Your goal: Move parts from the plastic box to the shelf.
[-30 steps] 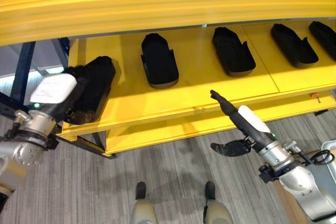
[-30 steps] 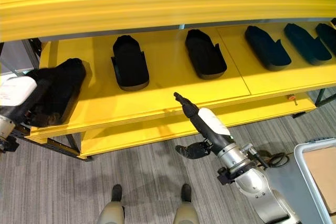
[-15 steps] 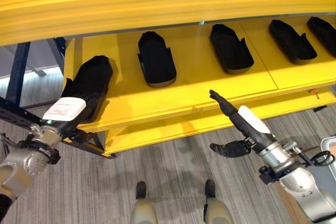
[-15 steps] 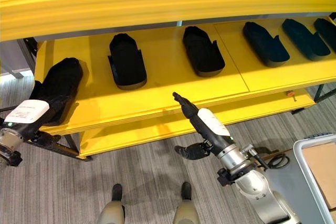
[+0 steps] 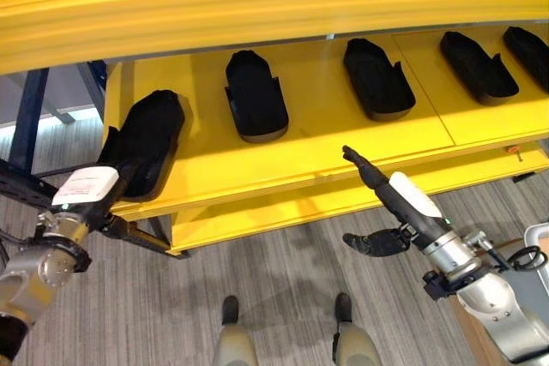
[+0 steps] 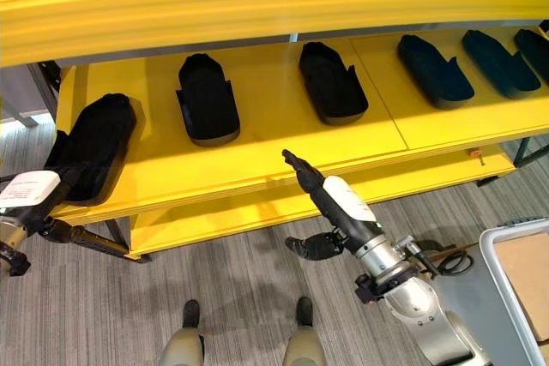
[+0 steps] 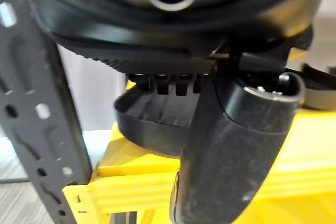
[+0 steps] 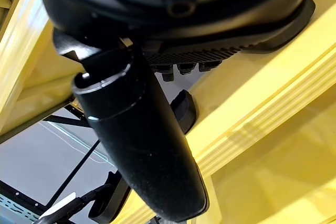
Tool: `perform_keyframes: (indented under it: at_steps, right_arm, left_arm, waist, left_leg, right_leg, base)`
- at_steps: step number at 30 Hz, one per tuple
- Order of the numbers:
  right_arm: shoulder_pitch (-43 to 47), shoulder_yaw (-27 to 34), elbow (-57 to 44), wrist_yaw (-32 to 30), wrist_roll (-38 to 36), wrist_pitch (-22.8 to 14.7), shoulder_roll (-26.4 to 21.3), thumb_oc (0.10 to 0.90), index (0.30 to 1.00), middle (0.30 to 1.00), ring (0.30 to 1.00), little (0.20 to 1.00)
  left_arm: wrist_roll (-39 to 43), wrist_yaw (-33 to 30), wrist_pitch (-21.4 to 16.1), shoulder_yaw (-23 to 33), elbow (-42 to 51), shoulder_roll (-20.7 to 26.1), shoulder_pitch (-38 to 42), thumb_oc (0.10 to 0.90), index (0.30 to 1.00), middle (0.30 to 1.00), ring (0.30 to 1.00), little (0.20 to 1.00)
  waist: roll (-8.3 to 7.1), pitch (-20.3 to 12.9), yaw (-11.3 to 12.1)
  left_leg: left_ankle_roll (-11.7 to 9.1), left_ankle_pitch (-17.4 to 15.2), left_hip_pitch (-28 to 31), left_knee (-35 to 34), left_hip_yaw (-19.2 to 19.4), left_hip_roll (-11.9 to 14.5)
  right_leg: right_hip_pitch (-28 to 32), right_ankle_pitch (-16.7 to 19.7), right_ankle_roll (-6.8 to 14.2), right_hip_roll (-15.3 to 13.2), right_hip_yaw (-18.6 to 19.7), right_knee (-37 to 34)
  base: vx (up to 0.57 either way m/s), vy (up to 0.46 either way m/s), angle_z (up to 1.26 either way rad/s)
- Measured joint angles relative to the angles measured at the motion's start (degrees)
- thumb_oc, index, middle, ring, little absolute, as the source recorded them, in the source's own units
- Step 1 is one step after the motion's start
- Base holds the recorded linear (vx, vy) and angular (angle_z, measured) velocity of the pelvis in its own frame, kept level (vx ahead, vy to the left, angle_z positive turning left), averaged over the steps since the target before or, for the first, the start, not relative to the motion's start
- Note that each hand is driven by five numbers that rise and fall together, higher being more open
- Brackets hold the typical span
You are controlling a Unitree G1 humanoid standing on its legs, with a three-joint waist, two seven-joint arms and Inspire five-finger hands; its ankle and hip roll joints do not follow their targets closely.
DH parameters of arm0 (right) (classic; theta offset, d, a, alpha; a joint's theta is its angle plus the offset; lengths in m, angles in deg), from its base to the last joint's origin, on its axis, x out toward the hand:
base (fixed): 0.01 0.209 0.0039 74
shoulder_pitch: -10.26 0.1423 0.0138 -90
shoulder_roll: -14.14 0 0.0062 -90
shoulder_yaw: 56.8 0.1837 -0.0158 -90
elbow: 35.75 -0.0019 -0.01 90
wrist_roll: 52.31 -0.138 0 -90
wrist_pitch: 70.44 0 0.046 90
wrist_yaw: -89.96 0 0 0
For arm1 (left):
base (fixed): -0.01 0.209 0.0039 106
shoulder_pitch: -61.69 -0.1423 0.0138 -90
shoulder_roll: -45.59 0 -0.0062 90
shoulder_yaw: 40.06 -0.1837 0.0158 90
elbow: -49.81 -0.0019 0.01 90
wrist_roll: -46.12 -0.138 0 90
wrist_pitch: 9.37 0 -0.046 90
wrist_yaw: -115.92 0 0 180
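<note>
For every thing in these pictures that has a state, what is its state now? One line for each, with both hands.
Leftmost black part: lying on the shelf, at its left end, overhanging the left edge.
Other black parts: lying in a row on the shelf, apart from each other.
Yellow shelf: loaded with parts.
Left hand: at the leftmost part's near end; fingers hidden.
Right hand: open, empty, in front of the shelf.

shelf point(image 5: 283, 160): bright yellow boards on dark grey posts
parts point(image 5: 256, 96): black all over, plain
left hand point(image 5: 86, 188): dark, with a white cover
right hand point(image 5: 390, 199): dark fingers, white back, silver-grey arm behind it
floor point(image 5: 283, 289): grey, finely streaked
plastic box point(image 6: 515, 280): pale grey rim, brown inside
</note>
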Motion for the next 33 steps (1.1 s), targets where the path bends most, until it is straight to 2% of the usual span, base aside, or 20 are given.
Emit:
perform_keyframes:
  at_steps: [9, 17, 23, 27, 31, 33]
  right_arm:
    - [0.75, -0.02, 0.0, -0.02, 0.0, 0.02, -0.01, 0.9, 1.0, 1.0, 1.0, 1.0]
    - [3.0, -0.17, 0.0, -0.19, -0.03, 0.04, -0.18, 0.9, 1.0, 1.0, 1.0, 1.0]
    - [4.05, -0.29, 0.0, -0.25, -0.94, 0.17, -0.91, 0.9, 1.0, 1.0, 1.0, 1.0]
    - [4.74, -0.38, -0.01, -0.44, -0.96, 0.35, -1.62, 0.9, 1.0, 1.0, 1.0, 1.0]
    - [4.78, -0.4, -0.04, -0.57, -0.97, 0.44, -2.71, 0.9, 1.0, 1.0, 1.0, 1.0]
    - [4.73, -0.4, -0.04, -0.58, -0.98, 0.49, -2.71, 0.9, 1.0, 1.0, 1.0, 1.0]
  left_arm:
    - [-0.01, -2.33, 1.15, 0.46, -0.05, -1.62, 0.85, 0.9, 1.0, 1.0, 1.0, 1.0]
    - [-0.07, -2.54, 1.35, -0.15, -0.02, -3.77, 4.17, 0.9, 1.0, 1.0, 1.0, 1.0]
    - [-0.17, -2.75, 2.12, -4.15, -1.72, -3.78, 9.46, 0.9, 1.0, 1.0, 1.0, 1.0]
    - [-0.14, -4.65, 1.09, -6.15, -4.78, -4.67, 13.7, 0.9, 1.0, 1.0, 1.0, 1.0]
    - [0.36, -5.23, 0.98, -5.39, -7.22, -6.55, 15.14, 0.9, 1.0, 1.0, 1.0, 1.0]
    - [1.26, -4.56, 1.08, -3.04, -8.47, -8.64, 15.38, 0.9, 1.0, 1.0, 1.0, 1.0]
  waist:
    - [-1.26, 0.81, -0.03]
    - [-1.78, 3.3, -0.15]
    - [-2.1, 4.96, -0.3]
    - [-2.06, 6.1, -0.1]
    - [-2.03, 6.11, -0.07]
    - [-1.99, 6.1, -0.15]
  left_leg:
    - [-0.25, 0.12, -0.56, 0.07, 0.06, 0.02]
    - [-0.38, -0.05, -1.26, 1.01, 0.14, 0.11]
    - [-0.58, -0.3, -2.37, 2.13, 0.08, 0.33]
    - [-0.13, -1.41, -4.79, 4.65, -0.41, 0.36]
    - [-0.11, -1.56, -5.69, 5.74, -0.57, 0.36]
    - [-0.14, -1.6, -5.68, 6.03, -0.54, 0.35]
  right_leg:
    - [-0.97, -0.11, 0.29, 0.05, 0.21, 0.66]
    - [-1.69, -0.14, 0.27, 0.13, 0.48, 1.32]
    - [-2.63, -0.17, 0.17, 0.34, 0.56, 1.94]
    - [-4.32, -0.45, -0.16, 0.44, 0.67, 3.31]
    - [-5.15, -0.58, 0.04, 0.45, 0.82, 3.98]
    - [-5.19, -0.58, 0.04, 0.44, 1.03, 3.99]
  base:
    - [0.0, 0.001, 0.0]
    - [0.0, 0.0, 0.0]
    - [-0.01, 0.005, -0.01]
    - [-0.01, 0.01, 0.01]
    - [0.0, 0.0, 0.0]
    - [0.0, 0.007, -0.02]
